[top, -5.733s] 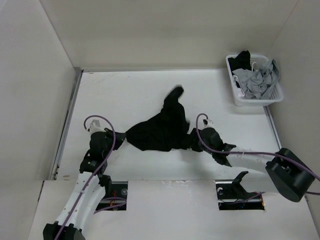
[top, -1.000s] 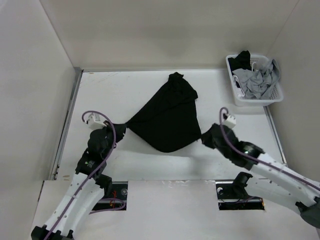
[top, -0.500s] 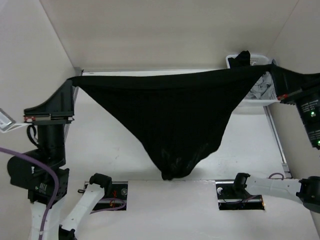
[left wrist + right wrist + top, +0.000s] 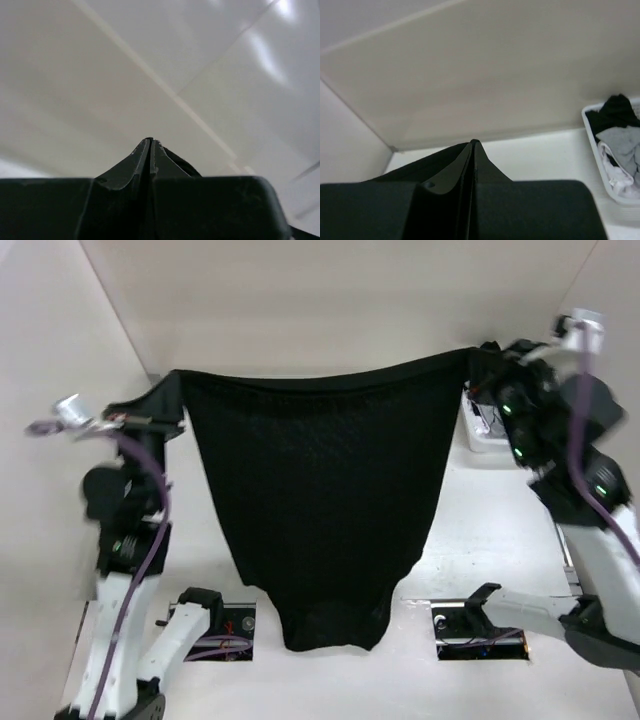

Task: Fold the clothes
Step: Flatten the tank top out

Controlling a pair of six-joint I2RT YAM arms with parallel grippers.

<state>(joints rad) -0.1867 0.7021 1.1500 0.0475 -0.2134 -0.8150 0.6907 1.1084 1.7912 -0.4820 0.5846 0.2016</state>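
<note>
Now we see the black T-shirt (image 4: 315,500) hanging stretched in the air: the left gripper (image 4: 172,400) at ten o'clock pinches one corner, the right gripper (image 4: 478,362) at two o'clock seems clamped on the other.

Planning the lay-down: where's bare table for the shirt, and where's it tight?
Bare table: a narrow strip between the left arm and the hanging shirt, and a wider patch between shirt and right arm, in front of the basket. Far right corner is crowded by the basket. Under the shirt: hidden.
</note>
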